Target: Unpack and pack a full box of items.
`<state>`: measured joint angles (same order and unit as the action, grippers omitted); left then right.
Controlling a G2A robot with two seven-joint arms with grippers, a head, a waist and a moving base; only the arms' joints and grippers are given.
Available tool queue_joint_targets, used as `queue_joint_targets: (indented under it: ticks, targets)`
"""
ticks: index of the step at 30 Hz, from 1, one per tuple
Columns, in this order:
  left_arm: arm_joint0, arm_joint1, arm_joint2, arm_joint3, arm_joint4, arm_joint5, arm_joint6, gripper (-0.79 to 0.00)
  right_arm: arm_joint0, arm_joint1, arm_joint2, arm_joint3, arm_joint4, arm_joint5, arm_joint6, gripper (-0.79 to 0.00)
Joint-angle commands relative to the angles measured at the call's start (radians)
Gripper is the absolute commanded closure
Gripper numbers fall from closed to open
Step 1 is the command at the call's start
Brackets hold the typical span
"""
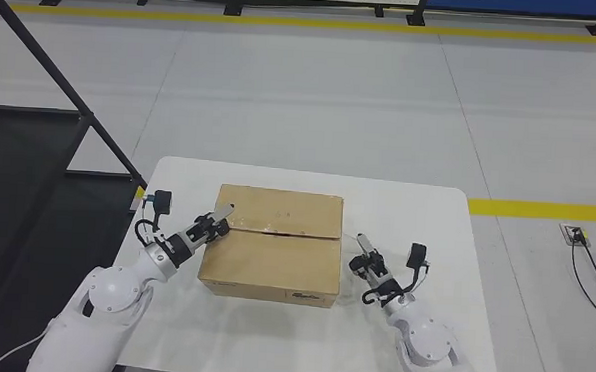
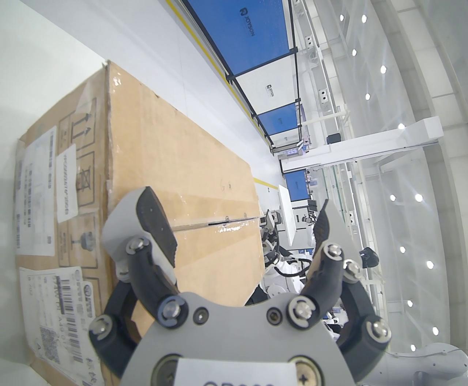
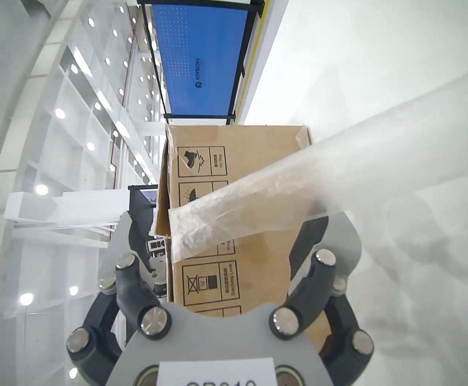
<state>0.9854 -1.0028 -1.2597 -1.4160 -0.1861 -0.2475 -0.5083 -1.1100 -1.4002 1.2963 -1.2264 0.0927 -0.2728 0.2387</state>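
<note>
One brown cardboard box (image 1: 271, 240) sits in the middle of the white table (image 1: 407, 206), its top flaps closed with a seam between them. At the box's left top edge, near that seam, is the left gripper (image 1: 219, 220), fingers spread apart and holding nothing. Just beside the box's right side is the right gripper (image 1: 359, 239), also spread wide. A clear plastic strip (image 3: 292, 190) stuck to the box's upper edge runs across between its fingers.

Bright, even overhead light; ceiling lamps (image 2: 383, 69) flare in wrist views; tape (image 2: 226, 227) on box (image 2: 175, 153) glints; wrist-view edges bowed.
</note>
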Motion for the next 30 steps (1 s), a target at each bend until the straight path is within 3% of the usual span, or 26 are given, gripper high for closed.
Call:
queue_joint_targets:
  ticks: [1, 11, 19, 30]
  targets:
    - [0.001, -0.001, -0.001, -0.001, 0.002, 0.003, 0.003, -0.785, 0.009, -0.003, 0.000, 0.027, 0.019, -0.043, -0.021, -0.785]
    - [0.006, -0.008, -0.009, -0.005, 0.010, 0.009, 0.009, -0.785, 0.016, -0.012, 0.022, 0.078, 0.126, -0.284, -0.055, -0.785]
    - [0.008, -0.013, -0.015, -0.005, 0.014, 0.011, 0.008, -0.785, 0.042, -0.015, 0.026, 0.065, 0.143, -0.330, -0.040, -0.785]
    - [0.012, -0.018, -0.024, -0.006, 0.016, 0.009, -0.005, -0.785, -0.025, -0.008, 0.035, -0.140, 0.059, -0.321, -0.033, -0.785]
